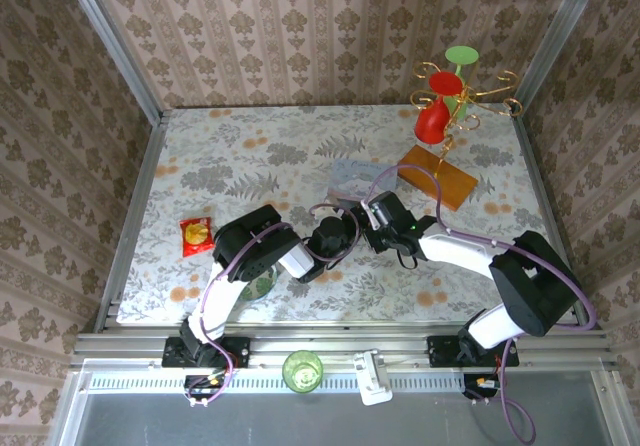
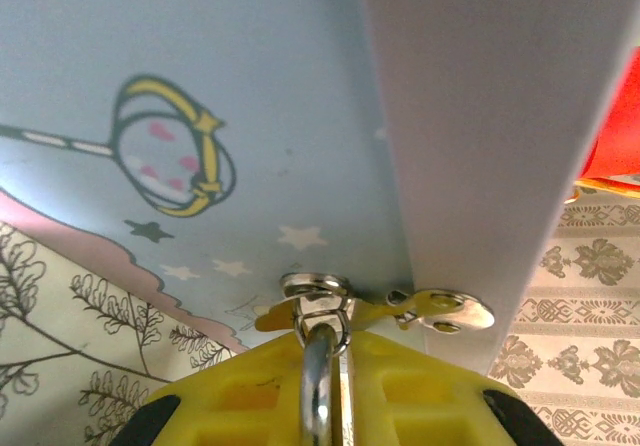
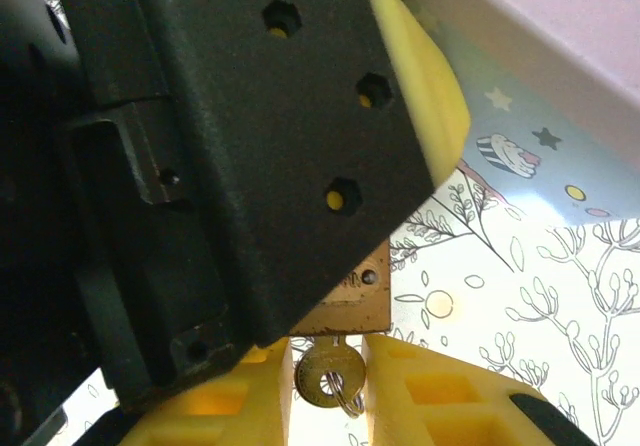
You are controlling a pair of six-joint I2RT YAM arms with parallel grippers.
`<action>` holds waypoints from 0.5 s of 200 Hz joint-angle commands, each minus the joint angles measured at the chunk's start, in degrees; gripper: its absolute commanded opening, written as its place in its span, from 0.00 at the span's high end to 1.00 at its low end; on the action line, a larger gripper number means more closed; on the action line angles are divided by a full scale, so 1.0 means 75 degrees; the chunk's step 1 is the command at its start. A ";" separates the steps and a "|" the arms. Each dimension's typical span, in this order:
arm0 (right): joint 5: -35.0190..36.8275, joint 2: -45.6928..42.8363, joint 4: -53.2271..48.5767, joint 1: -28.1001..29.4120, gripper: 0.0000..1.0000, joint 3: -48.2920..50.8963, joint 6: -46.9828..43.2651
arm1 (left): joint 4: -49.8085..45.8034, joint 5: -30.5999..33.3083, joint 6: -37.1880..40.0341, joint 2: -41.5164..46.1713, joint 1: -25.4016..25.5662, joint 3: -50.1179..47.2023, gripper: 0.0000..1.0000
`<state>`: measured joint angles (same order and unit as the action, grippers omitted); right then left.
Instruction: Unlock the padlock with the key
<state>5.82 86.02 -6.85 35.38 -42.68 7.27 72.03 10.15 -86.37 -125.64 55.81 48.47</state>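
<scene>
The pale blue cartoon tin (image 2: 200, 86) fills the left wrist view, with its silver hasp ring (image 2: 316, 288) at the lid edge. The padlock's silvery shackle (image 2: 318, 386) passes through that ring, and my left gripper (image 2: 335, 376) is shut on it between yellow fingers (image 2: 250, 396). In the right wrist view the brass padlock body (image 3: 355, 301) hangs below the left arm's black housing (image 3: 250, 116). The key (image 3: 328, 374) sits in its underside. My right gripper (image 3: 330, 391) is closing on the key head. From above, both grippers (image 1: 335, 234) (image 1: 362, 224) meet in front of the tin (image 1: 350, 178).
A red-and-yellow snack packet (image 1: 196, 235) lies at the left. A gold stand with red and green glasses (image 1: 450, 86) rises from a wooden base (image 1: 438, 176) at the back right. A green glass (image 1: 260, 284) sits under the left arm.
</scene>
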 commanded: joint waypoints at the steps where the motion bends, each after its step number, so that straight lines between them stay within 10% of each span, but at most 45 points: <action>1: 0.0245 0.0039 0.0782 0.0053 0.77 0.0181 -0.0134 | 0.0161 -0.0070 -0.0094 0.0475 0.0027 -0.0052 1.00; 100: 0.1846 0.0343 0.1727 0.0773 0.89 0.0405 -0.0717 | 0.0203 -0.0112 -0.0463 0.0436 0.0096 -0.0070 1.00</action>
<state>17.06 86.94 0.69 40.73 -39.24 2.68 71.16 10.81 -87.48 -125.08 55.77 48.05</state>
